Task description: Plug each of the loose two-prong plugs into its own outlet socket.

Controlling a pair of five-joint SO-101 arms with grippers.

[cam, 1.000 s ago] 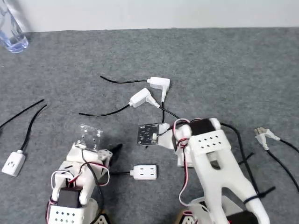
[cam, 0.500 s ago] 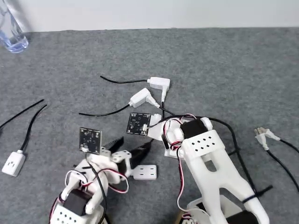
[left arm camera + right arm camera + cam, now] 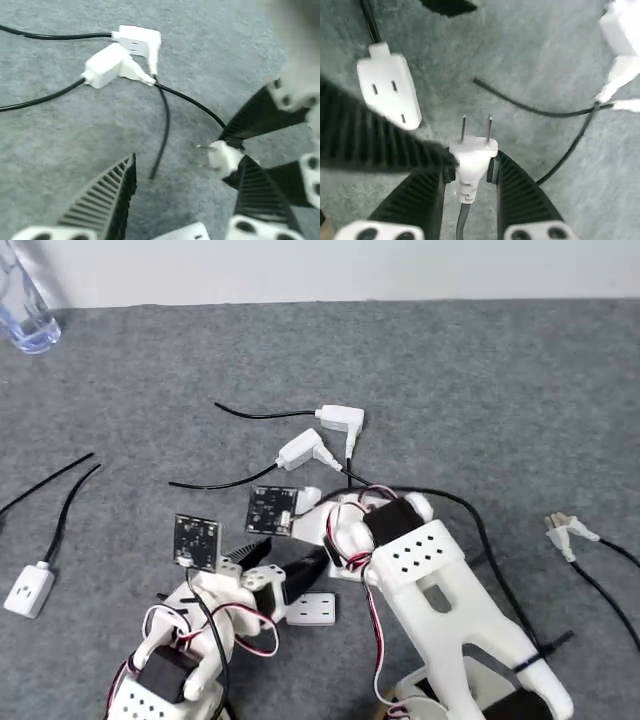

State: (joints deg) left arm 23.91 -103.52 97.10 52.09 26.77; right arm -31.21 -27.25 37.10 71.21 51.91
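Just beneath the left gripper (image 3: 187,167), whose jaws stand wide apart and hold nothing, lies the white outlet socket (image 3: 310,608), slots facing up. Beside it, the right gripper (image 3: 470,162) is clamped on a two-prong plug (image 3: 471,150), prongs pointing out ahead of its fingertips, short of the socket. To seat it well, I judge the prongs need squaring to one slot pair while the left jaws pin the socket against sliding
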